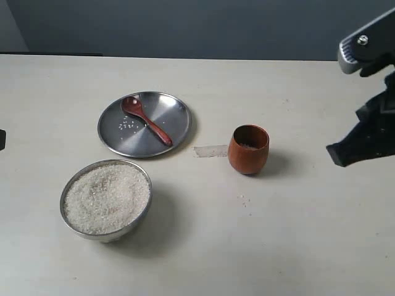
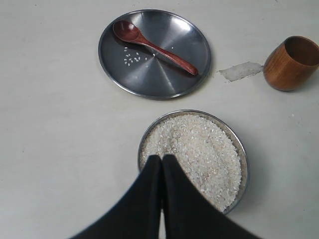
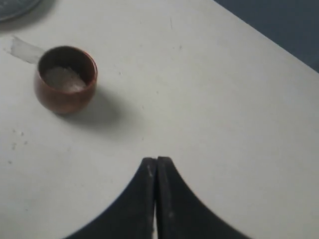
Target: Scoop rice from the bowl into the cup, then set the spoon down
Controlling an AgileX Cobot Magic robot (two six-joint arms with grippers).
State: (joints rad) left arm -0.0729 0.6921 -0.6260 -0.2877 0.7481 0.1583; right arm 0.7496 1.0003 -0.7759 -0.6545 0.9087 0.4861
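Pale cream tabletop (image 1: 296, 246) under a dark blue-grey wall, seen from an outside camera.

At the far left edge only a dark sliver of the left arm shows. Its wrist camera shows the left gripper (image 2: 161, 158) with its fingertips pressed together, holding nothing.

Next comes the deep steel bowl (image 1: 108, 235), heaped with white rice (image 1: 106, 198). At 1 o'clock from it lies a flat steel plate (image 1: 166, 114) with a few stray grains (image 1: 128, 125).

The wooden spoon (image 1: 147, 121) rests on this plate. Its oval end points to 10 o'clock and its handle runs toward 4 or 5 o'clock.

Between 3 and 4 o'clock from the plate, past a tape scrap (image 1: 210, 150), stands the wooden cup (image 1: 249, 154), upright with rice inside.

At 3 o'clock from the cup, well apart, the right gripper (image 3: 156, 160) is also closed and empty.

The scooping looks finished. If the spoon were wanted again, the left arm seems the nearer one, though the handle's free end points toward the right.
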